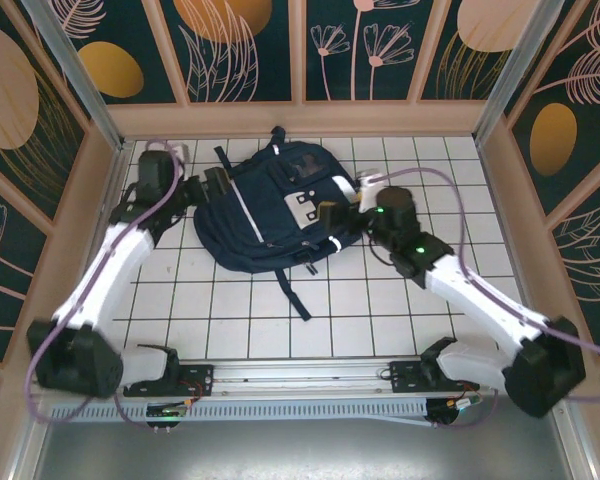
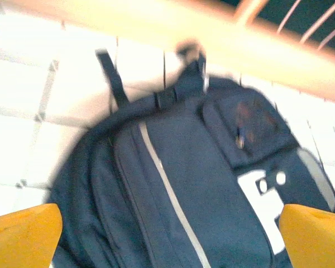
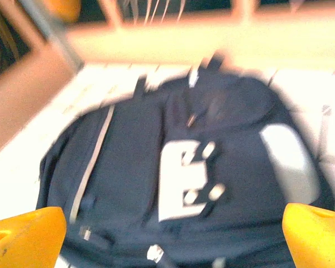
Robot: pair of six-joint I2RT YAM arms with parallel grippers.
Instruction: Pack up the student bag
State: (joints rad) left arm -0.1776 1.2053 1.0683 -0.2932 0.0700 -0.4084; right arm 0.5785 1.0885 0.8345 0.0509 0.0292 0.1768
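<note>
Lying long-ways toward the far edge of the table (image 1: 220,320), the bag (image 1: 270,205) was found between the left gripper (image 1: 210,187) and right gripper (image 1: 332,213), both opened wide, equally near.

The top external camera is looking steeply down from above and behind the arm bases, which are sitting along the bottom edge of its frame. From far off it is taking in the whole tiled bench (image 1: 230,310). The left wrist camera is riding on the left tool (image 1: 215,185), facing the student bag (image 1: 270,215) at close range, with its yellow fingertips (image 2: 22,234) showing in the lower corners. The right wrist camera is facing the bag likewise from the right tool (image 1: 330,212). All three views are sharing the bag's front and its white buckle patch (image 3: 170,178). Both wrist views are blurring.
</note>
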